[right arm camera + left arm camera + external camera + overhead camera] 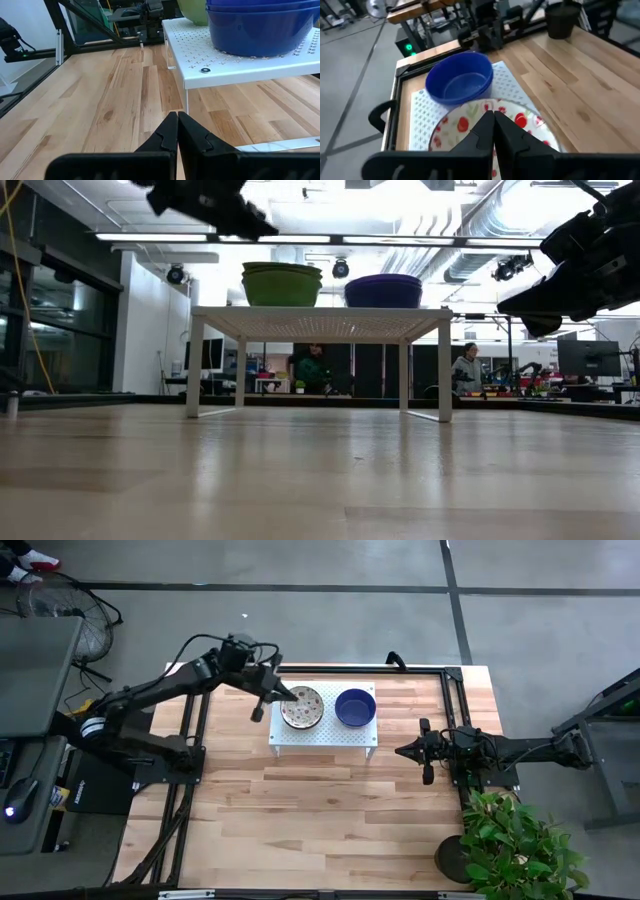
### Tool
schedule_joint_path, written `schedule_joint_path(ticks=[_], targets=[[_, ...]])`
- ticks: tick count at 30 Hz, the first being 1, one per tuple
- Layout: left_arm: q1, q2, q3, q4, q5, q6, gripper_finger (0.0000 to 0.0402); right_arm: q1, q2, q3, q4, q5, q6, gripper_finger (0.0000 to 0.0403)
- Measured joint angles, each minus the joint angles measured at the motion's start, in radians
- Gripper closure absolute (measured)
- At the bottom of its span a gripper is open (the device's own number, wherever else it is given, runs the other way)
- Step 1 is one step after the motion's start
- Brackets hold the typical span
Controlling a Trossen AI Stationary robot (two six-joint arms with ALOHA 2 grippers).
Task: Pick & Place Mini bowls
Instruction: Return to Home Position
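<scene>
On the table (330, 810), the white rack (327, 732) carries both stacks: blue bowls (354, 707) on the half nearer my right arm, patterned bowls (302, 708) on the other. Placing looks finished, so I judge this the retreat home. My left gripper (272, 700) hangs over the rack's patterned-bowl end, fingers pinched together, empty. Next it must lift clear without clipping that stack. The right gripper (404, 751) sits just off the rack's blue end, likewise pinched empty. I can't count the bowls in each stack.
</scene>
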Motion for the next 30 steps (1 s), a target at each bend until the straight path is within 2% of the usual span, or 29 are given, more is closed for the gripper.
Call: schedule_joint_path(ticks=[10,30], targets=[[0.092,-0.007,-0.114,0.108,0.103,-0.007,0.0401,0.000,0.000,0.000,0.000,0.000,0.000,0.0403],[0.104,-0.005,-0.197,0.154,0.056,-0.029,0.0401,0.000,0.000,0.000,0.000,0.000,0.000,0.0403]])
